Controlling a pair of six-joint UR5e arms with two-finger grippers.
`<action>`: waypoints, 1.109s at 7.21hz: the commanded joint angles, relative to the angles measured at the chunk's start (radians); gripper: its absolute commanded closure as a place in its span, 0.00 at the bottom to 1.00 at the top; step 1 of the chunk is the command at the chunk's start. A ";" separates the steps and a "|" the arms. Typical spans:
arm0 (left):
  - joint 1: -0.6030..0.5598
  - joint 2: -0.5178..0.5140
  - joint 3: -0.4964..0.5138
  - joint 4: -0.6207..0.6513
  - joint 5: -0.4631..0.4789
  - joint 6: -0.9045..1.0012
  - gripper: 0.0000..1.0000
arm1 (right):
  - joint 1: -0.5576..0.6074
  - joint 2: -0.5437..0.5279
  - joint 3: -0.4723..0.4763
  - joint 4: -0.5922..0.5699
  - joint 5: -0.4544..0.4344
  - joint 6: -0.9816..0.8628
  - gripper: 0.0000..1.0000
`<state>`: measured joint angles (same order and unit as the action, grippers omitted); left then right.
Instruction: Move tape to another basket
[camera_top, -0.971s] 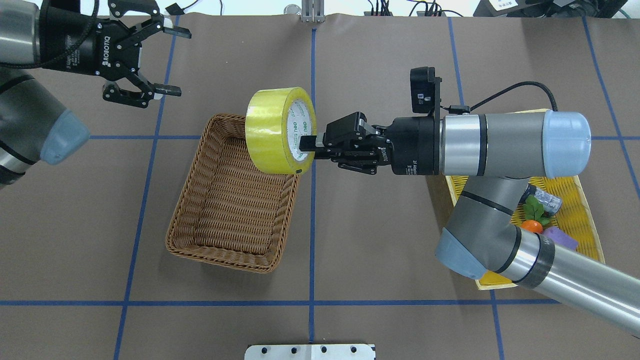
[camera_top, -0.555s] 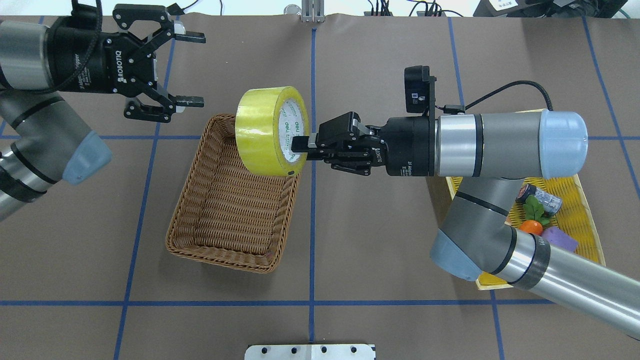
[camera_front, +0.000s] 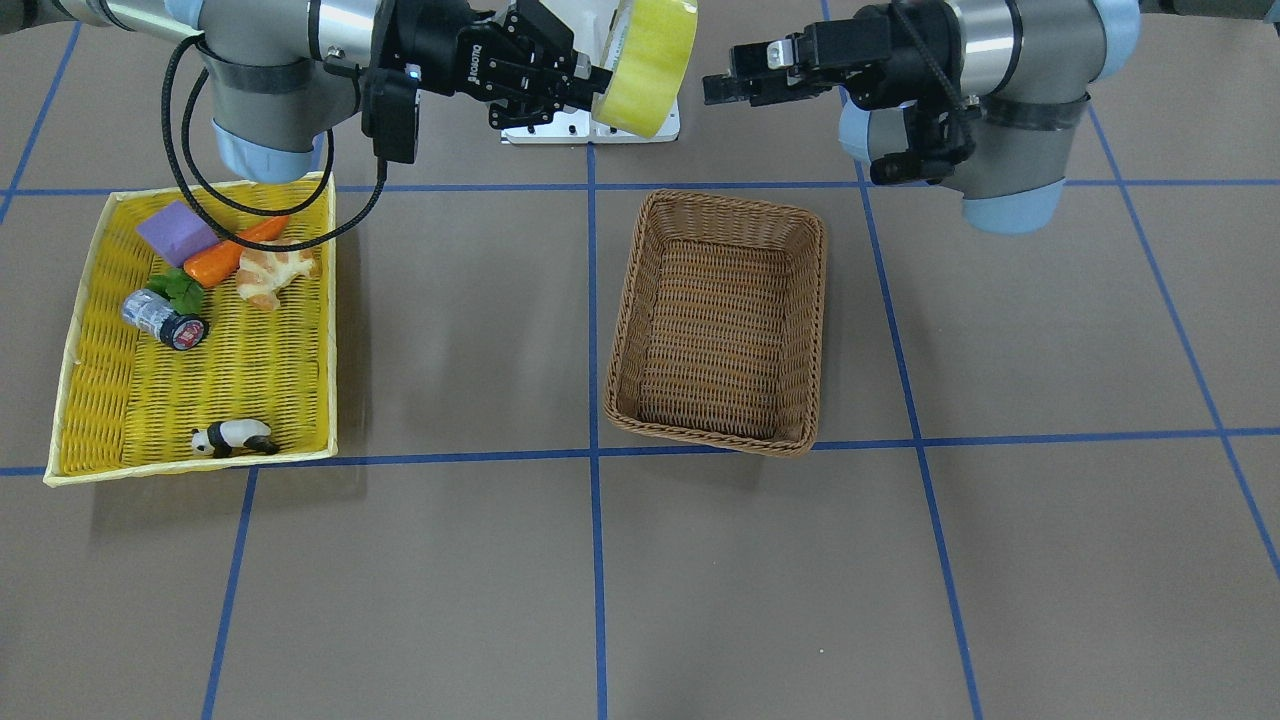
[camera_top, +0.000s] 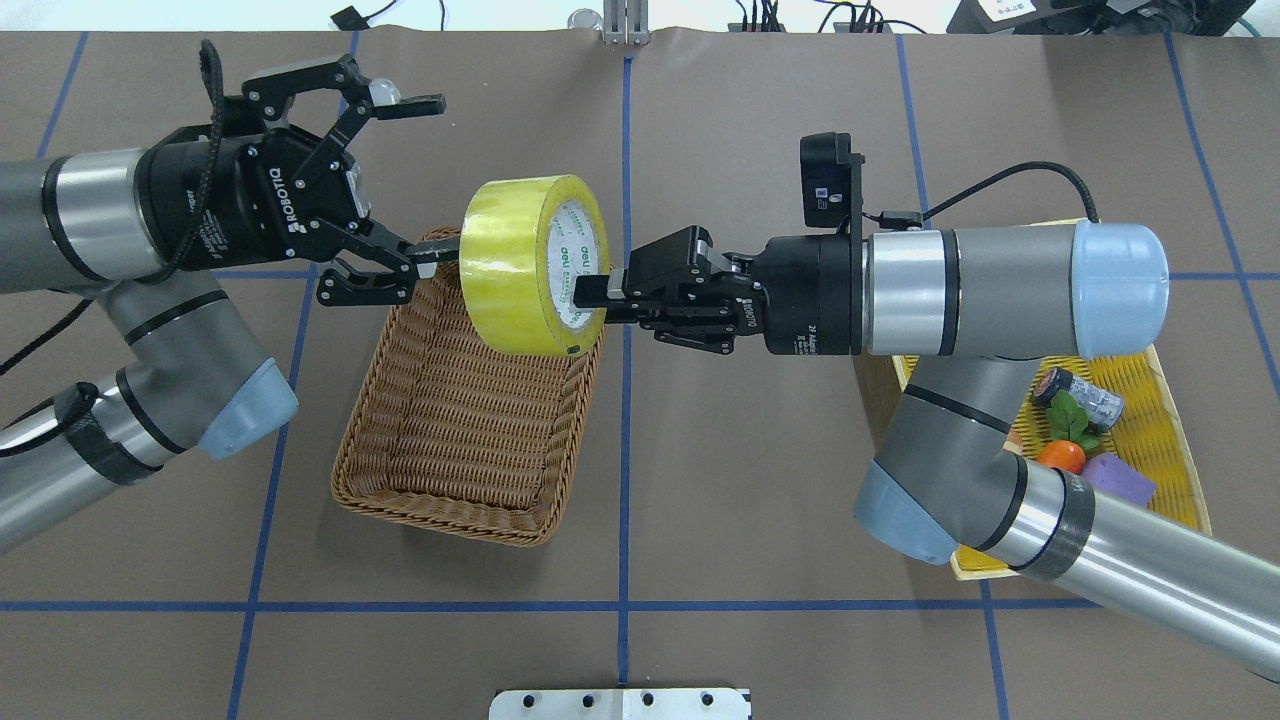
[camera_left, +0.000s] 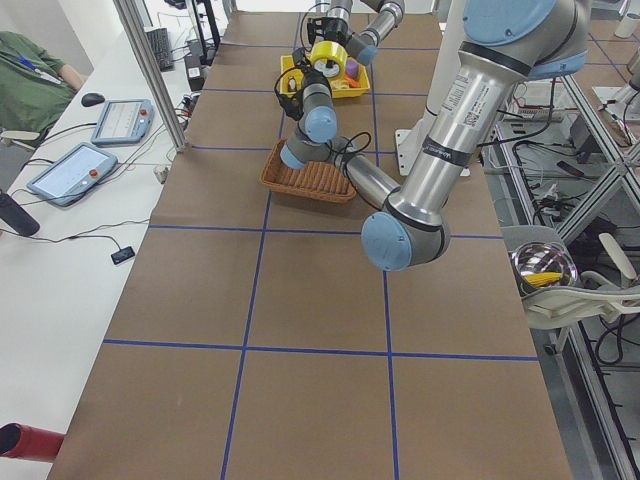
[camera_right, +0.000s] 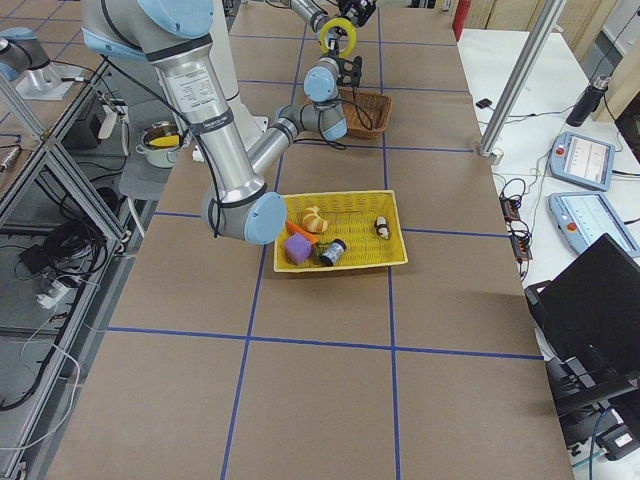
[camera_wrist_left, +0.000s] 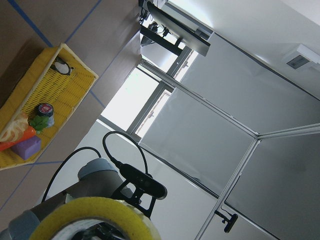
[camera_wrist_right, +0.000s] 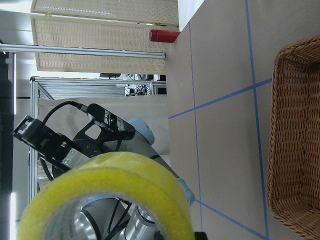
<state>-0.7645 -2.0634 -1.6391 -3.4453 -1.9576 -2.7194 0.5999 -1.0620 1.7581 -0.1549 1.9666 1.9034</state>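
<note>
right gripper (camera_top: 590, 292) fingers clamped on tape (camera_top: 515, 265) wall, roll on edge in the air over basket (camera_top: 440, 525); left gripper (camera_top: 432, 180) fingers spread wide, one tip just beside the tape's opposite side

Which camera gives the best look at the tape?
Overhead: the tape shows whole, core and all, held by the right pincer. The front view shows it edge-on at the frame's top; side views make it tiny; wrist views catch only its rim.

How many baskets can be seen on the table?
2. The brown wicker basket sits near the middle of the table; the yellow woven tray sits on the robot's right side.
</note>
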 joint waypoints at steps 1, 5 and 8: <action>0.024 -0.024 0.001 0.006 0.002 0.000 0.04 | -0.002 0.001 0.000 -0.002 0.002 -0.001 1.00; 0.068 -0.038 -0.002 0.011 0.061 0.000 0.22 | -0.005 0.001 -0.005 0.001 0.002 -0.003 1.00; 0.066 -0.035 0.001 0.006 0.060 0.000 1.00 | -0.005 0.001 -0.002 0.002 0.000 0.000 0.16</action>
<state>-0.6985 -2.1001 -1.6416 -3.4360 -1.8975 -2.7205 0.5952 -1.0615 1.7552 -0.1533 1.9678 1.9030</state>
